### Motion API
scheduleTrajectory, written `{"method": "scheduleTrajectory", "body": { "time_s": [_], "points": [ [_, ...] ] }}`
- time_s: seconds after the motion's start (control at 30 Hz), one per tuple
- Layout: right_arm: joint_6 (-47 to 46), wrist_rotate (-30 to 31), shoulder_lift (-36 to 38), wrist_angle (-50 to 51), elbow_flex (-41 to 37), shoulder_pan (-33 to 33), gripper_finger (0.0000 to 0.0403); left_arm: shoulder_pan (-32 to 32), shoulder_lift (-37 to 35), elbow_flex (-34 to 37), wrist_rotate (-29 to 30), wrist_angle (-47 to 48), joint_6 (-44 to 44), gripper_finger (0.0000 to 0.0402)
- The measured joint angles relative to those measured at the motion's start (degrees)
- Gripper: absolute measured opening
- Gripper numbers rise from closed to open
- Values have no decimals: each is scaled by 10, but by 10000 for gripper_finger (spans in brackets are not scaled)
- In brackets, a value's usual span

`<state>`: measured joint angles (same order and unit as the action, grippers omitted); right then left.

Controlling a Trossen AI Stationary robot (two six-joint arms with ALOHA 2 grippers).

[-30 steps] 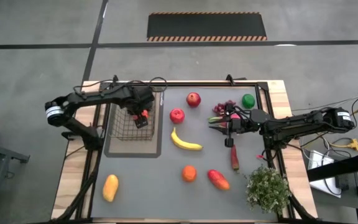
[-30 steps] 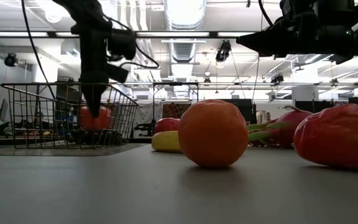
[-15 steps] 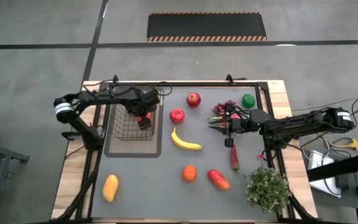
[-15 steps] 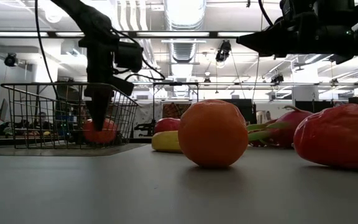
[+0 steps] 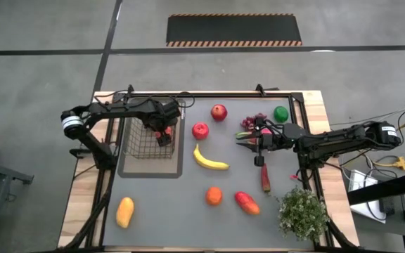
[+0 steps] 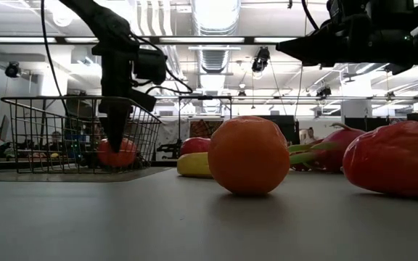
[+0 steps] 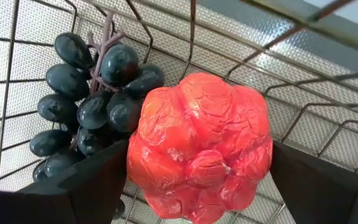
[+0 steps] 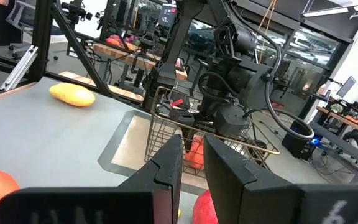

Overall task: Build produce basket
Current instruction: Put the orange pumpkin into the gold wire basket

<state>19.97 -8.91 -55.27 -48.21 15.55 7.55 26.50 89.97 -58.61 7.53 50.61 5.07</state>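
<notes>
My left gripper [image 7: 197, 193], jaws spread inside the dark wire-mesh basket [image 5: 146, 140], has the bumpy red fruit [image 7: 201, 146] between them on the floor w/ purple grapes [image 7: 89, 102] beside, drop-off looks done; next: lift clear, fetch more.

Dark wire basket [image 5: 146, 140] holding bumpy red fruit [image 7: 201, 146] beside dark grapes [image 7: 89, 102], other produce scattered.
</notes>
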Motion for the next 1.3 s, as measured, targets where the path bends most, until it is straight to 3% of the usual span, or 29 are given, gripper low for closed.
{"method": "scheduleTrajectory", "body": {
  "time_s": [0.67,1.3],
  "points": [
    [0,0,0,0,0,0,56,-1,-24,-18,-1,59,13,355],
    [0,0,0,0,0,0,56,-24,-175,-19,-12,55,-45,355]
  ]
}}
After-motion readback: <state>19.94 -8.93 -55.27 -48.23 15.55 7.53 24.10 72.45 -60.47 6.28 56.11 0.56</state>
